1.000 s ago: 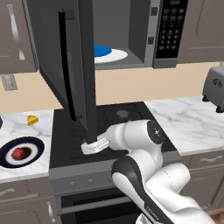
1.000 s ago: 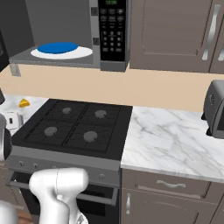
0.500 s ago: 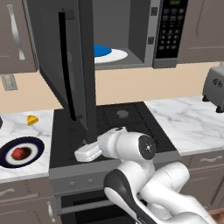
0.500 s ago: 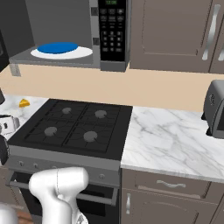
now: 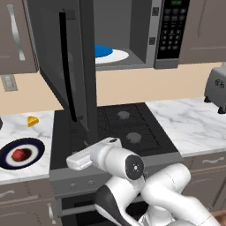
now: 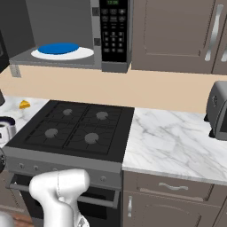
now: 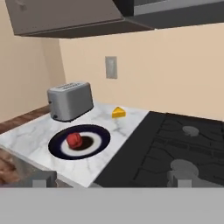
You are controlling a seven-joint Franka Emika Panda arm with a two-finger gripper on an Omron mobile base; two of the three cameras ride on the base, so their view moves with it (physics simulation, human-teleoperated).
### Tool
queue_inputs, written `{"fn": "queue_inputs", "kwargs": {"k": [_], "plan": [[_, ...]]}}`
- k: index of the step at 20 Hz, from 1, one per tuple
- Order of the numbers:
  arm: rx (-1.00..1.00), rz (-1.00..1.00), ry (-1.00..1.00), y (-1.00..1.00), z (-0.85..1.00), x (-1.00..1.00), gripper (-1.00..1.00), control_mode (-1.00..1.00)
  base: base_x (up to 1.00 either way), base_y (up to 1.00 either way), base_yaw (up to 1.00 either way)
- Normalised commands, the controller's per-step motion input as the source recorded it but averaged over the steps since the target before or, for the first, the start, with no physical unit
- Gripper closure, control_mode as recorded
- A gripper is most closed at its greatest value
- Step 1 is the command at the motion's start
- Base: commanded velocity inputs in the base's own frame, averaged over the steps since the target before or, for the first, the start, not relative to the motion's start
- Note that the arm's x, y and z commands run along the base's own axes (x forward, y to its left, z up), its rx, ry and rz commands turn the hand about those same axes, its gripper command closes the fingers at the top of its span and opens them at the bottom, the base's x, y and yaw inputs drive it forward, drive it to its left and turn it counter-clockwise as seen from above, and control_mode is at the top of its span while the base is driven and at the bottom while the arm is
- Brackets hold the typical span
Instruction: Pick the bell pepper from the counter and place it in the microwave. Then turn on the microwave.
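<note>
Microwave [image 5: 128,33]: I am seeing it above the stove with its door [image 5: 66,70] hanging wide open, and a blue plate is lying on the white turntable inside.
Stovetop [image 6: 75,128]: the black burners are sitting between me and the left tabletop [image 7: 109,127], directly under the open door.
Tabletop: the white marble piece left of the stove is carrying the plate, the toaster and the yellow wedge.
Silver toaster [image 7: 70,100]: it is standing just behind the plate in the hand view, near enough that I am judging it could hinder a reach from that side.
Dark-rimmed plate [image 7: 98,140]: it is lying flat on the tabletop, near the front edge.
Pincer [image 7: 111,178]: the two tips are standing as wide apart as they go and are holding nothing; it is pointing towards the plate but is well apart from it.
Yellow wedge [image 7: 118,112]: it is lying behind the plate, apart from it, not in my way.
Bell pepper [image 7: 74,140]: it is resting in the middle of the plate. I am judging it light, firm and smooth, so it may roll or slip; I am planning to take it across its widest part from above.
Obstacle: I am thinking the open door is the main risk when lifting.
</note>
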Motion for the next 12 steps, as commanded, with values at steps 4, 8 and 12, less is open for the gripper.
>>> {"fn": "queue_inputs", "kwargs": {"k": [4, 8, 12], "plan": [[0.04, -0.18, 0.0, 0.27, -0.09, 0.07, -1.0, -1.0, 0.0, 0.0, 0.0], [0.05, -0.17, 0.0, 0.32, -0.06, 0.08, -1.0, -1.0, 0.0, 0.0, 0.0], [0.07, -0.12, 0.03, 0.3, -0.01, 0.11, -1.0, -1.0, 0.0, 0.0, 0.0]]}}
